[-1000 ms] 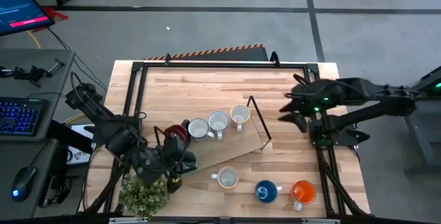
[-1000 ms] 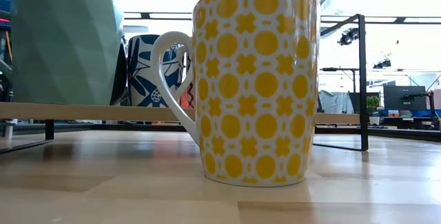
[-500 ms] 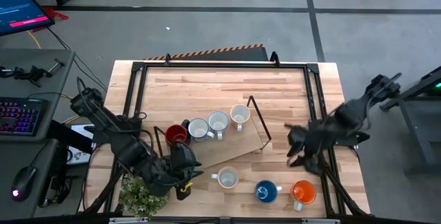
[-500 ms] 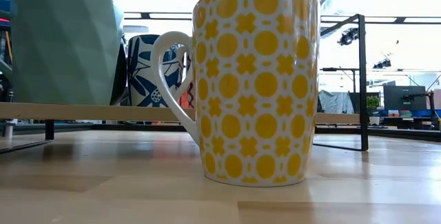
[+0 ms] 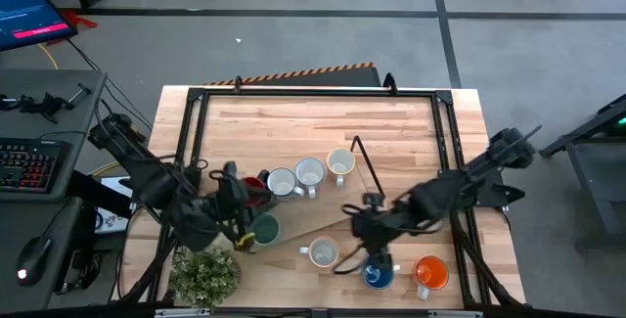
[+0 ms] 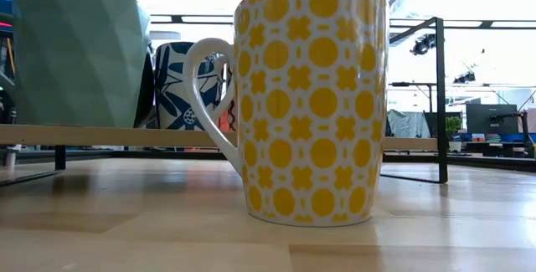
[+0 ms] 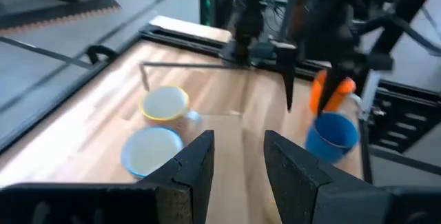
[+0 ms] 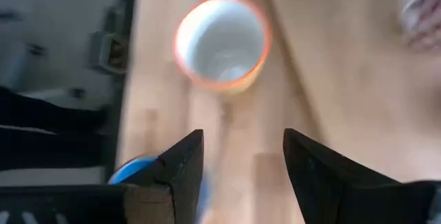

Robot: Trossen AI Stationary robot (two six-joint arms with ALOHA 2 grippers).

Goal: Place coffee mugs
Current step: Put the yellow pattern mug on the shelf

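**A:** Since a second ago our right gripper [image 5: 364, 222] has swung from the right edge of the high view down into the lower middle, and now hangs just above the blue mug [image 5: 377, 273], fingers part-open with nothing between them.

**B:** Yep, and the orange mug [image 5: 428, 272] sits right beside it. We'd say the right arm's clearly nearer; the left gripper [image 5: 238, 222], part-open and empty, is over at lower left by the teal mug [image 5: 264, 228].

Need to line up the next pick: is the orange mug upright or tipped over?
Upright. The orange mug shows its round open mouth and orange inside facing up, handle out to the side, standing on the table.
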